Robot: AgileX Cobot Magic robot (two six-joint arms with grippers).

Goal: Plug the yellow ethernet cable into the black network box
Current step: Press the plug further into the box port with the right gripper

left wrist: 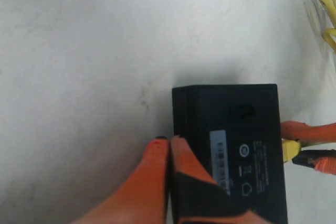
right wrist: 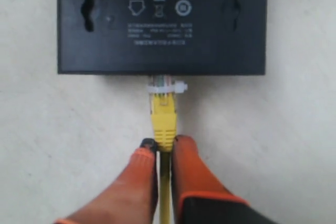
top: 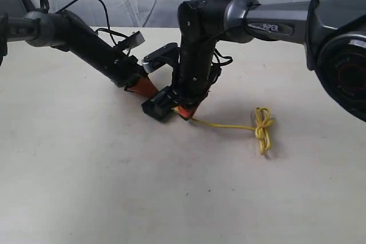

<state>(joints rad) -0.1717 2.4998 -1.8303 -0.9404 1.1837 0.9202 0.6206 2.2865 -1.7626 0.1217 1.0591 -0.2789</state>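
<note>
Looks like late insertion, not confirmed done.

Gripping the yellow ethernet cable [top: 226, 124] with the right hand [right wrist: 164, 144], clenched on the yellow boot [right wrist: 164, 121] just behind the clear plug [right wrist: 165, 86]. Lined up square to the side face of the black network box [right wrist: 157, 40], plug nose touching or just inside the port there, most of the clear body outside. Can't tell from any view whether latched.

Bracing the box with the left hand [left wrist: 169, 142]: clenched shut, nothing seen between the fingers, tips at the box edge, one overlapping the top near the pale label strip [left wrist: 219, 153] (opposite side from the plug, so probably a backstop).

Box lying flat on the bench [top: 114, 187], label face up, between the two hands. Rest of the cable trailing off across the bench to the knotted bundle [top: 263, 127], loose and well apart from the box.

Left to do, as a guess: push the plug fully home, check seating, let go, back both hands off. Risk: sliding the box rather than seating the plug if the backstop slips.

No bins or trays in view. Only receptacle: the port, with at most the plug nose in it.
</note>
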